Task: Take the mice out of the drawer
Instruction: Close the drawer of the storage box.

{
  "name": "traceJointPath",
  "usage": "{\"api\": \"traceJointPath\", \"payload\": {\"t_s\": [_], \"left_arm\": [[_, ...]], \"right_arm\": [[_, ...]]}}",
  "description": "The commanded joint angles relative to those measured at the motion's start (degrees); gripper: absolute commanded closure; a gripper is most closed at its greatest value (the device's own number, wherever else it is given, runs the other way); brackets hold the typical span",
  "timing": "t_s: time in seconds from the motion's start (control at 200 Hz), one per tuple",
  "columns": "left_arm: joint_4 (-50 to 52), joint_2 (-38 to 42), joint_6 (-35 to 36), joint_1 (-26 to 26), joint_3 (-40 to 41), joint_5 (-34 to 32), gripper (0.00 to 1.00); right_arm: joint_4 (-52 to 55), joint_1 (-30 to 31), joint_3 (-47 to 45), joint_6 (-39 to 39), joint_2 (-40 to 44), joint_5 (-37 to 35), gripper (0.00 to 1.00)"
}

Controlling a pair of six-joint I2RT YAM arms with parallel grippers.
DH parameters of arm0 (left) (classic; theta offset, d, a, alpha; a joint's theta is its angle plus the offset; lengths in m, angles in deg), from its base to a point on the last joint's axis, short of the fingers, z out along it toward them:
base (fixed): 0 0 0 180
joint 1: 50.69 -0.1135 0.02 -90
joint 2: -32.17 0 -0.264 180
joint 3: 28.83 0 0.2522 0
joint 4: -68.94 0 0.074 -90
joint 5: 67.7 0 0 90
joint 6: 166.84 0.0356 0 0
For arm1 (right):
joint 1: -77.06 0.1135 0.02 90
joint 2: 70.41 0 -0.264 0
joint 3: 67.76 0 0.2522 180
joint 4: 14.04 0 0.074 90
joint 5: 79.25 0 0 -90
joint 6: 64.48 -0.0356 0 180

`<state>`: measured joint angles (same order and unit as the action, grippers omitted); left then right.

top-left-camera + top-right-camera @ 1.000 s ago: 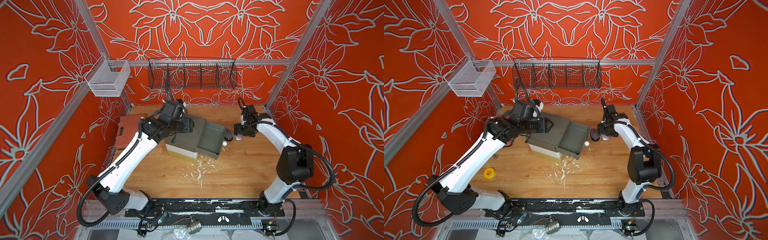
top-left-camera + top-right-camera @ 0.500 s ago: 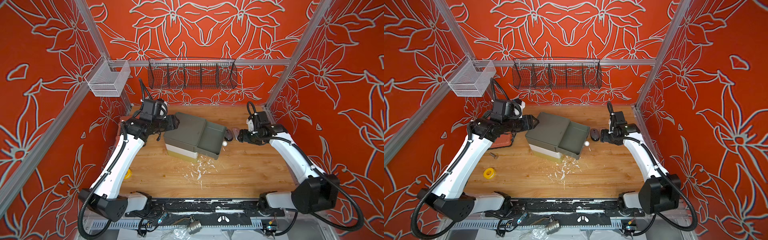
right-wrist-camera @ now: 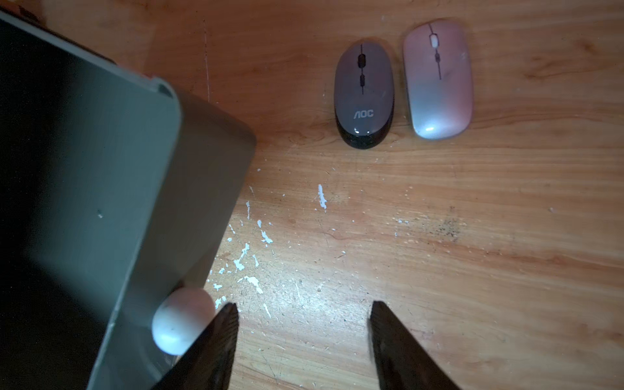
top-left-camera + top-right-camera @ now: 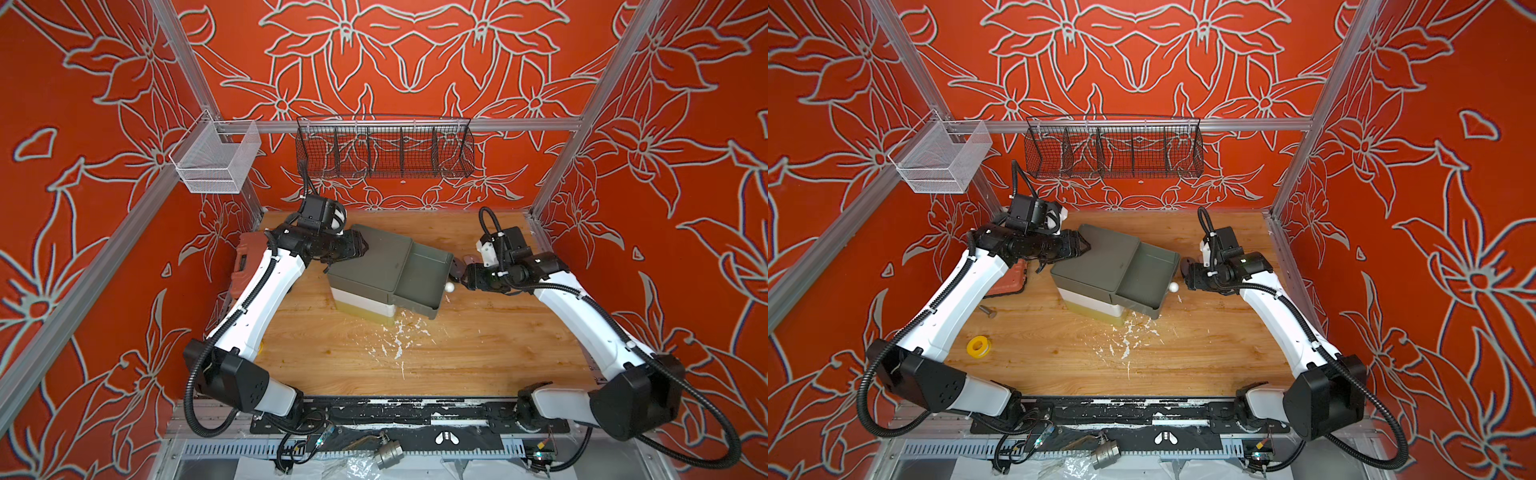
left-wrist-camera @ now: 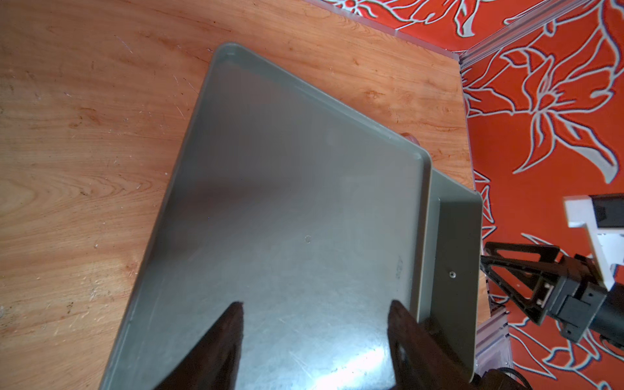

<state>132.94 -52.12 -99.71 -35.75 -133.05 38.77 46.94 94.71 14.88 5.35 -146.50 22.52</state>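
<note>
The left gripper [image 5: 314,337] has drawn back to the ten o'clock edge of the grey-green plastic drawer cabinet [image 4: 374,257], jaws parted and empty. The right gripper [image 3: 304,337], also parted and empty, sits beside the one round white knob [image 3: 182,320]. The open drawer [image 4: 424,278] looks bare. Two mice lie on the table at its three o'clock, one grey oval mouse [image 3: 364,94] and one pinkish-silver mouse [image 3: 438,81], so the job looks done.

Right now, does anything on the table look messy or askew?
White flecks litter the table in front of the drawer unit, and the unit sits skewed to the table's edges, top drawer open.
</note>
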Motion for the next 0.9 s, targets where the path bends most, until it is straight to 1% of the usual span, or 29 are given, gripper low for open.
{"api": "traceJointPath", "payload": {"t_s": [0.0,0.31,0.61,0.761,0.896], "left_arm": [[0.13,-0.95,0.27,-0.24,0.36,1.37,0.34],[-0.04,-0.94,-0.16,-0.09,2.89,1.95,0.34],[-0.1,-1.85,-0.3,0.46,3.62,2.03,0.35],[-0.02,-2.08,-0.55,1.12,3.62,1.4,0.35],[0.09,-2.27,-0.72,1.74,3.37,0.04,0.35]], "right_arm": [[-1.26,2.0,2.67,-1.19,-2.78,0.24,0.36],[-4.15,5.7,6.17,-2.2,-7.56,0.54,0.36],[-7.67,8.21,8.58,-3.95,-11.48,3.41,0.35],[-10.2,10.11,10.21,-4.93,-14.06,4.9,0.35],[-11.42,11.65,12.27,-5.19,-16.66,4.66,0.35]]}}
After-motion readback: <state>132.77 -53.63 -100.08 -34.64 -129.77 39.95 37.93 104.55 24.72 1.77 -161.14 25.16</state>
